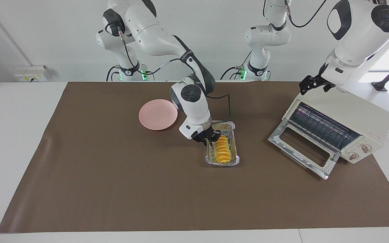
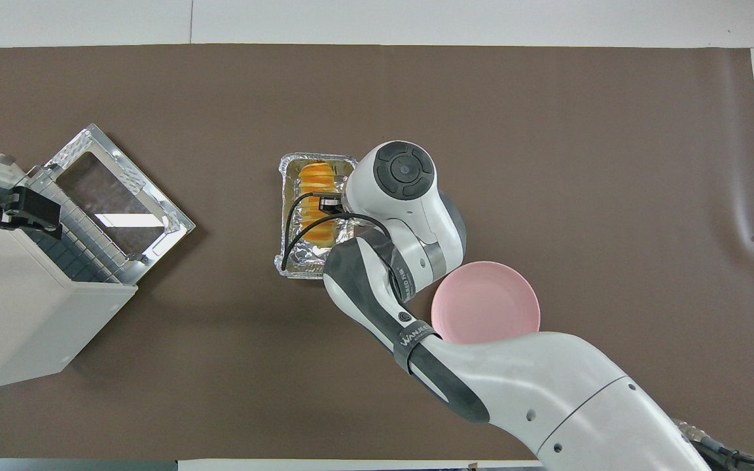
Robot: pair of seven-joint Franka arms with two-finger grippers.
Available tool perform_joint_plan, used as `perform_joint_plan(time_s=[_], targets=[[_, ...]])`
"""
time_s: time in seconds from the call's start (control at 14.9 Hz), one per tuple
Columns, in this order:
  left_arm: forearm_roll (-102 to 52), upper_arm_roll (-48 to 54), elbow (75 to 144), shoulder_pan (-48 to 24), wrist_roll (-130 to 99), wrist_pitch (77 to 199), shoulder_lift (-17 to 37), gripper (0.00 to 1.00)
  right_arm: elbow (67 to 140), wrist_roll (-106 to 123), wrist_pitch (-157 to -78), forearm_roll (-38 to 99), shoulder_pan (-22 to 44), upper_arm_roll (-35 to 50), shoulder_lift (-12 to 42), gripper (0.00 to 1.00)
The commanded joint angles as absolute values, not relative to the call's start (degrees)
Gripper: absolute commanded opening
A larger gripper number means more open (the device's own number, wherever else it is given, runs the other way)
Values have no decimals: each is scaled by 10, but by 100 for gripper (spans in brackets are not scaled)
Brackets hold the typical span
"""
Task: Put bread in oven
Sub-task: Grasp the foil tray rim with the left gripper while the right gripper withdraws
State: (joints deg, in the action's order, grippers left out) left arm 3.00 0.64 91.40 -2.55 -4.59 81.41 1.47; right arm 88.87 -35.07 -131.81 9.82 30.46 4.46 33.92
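Note:
The bread (image 1: pixel 223 152), a golden ridged loaf, lies in a silver foil tray (image 1: pixel 235 160) at the middle of the table; it also shows in the overhead view (image 2: pixel 317 176) in the tray (image 2: pixel 285 263). My right gripper (image 1: pixel 211 138) is down beside the bread, about midway along it, at the tray's rim; in the overhead view (image 2: pixel 328 200) the wrist hides most of it. The cream-white oven (image 1: pixel 360 118) stands toward the left arm's end with its glass door (image 1: pixel 302 148) folded down open and the wire rack showing. My left gripper (image 1: pixel 311 84) hovers over the oven's top.
A pink round plate (image 1: pixel 158 114) lies nearer to the robots than the tray, toward the right arm's end; it also shows in the overhead view (image 2: pixel 485 301). A brown mat (image 1: pixel 113 189) covers the table. The oven (image 2: pixel 17 314) sits at the mat's edge.

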Motion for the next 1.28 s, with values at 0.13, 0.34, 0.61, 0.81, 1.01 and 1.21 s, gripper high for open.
perform_joint_plan(time_s=[0.13, 0.34, 0.61, 0.81, 1.01, 1.21], targets=[[20, 12, 923, -31, -46, 819, 4, 100, 892, -341, -1291, 113, 268, 47, 294, 100], [19, 15, 926, -70, -87, 864, 4, 100, 896, -337, -1247, 111, 220, 45, 244, 100], [-10, 15, 971, -140, -146, 1004, -3, 100, 899, -251, -1170, 110, 124, 44, 184, 100], [-74, 16, 948, -172, -185, 1031, 47, 100, 899, -125, -1109, 109, 63, 43, 156, 100], [-77, 16, 883, -235, -189, 1027, 143, 100, 899, -36, -1051, 99, 25, 41, 135, 100], [-68, 16, 891, -264, -205, 1069, 179, 100, 899, 65, -1021, 78, -4, 23, 115, 100]])
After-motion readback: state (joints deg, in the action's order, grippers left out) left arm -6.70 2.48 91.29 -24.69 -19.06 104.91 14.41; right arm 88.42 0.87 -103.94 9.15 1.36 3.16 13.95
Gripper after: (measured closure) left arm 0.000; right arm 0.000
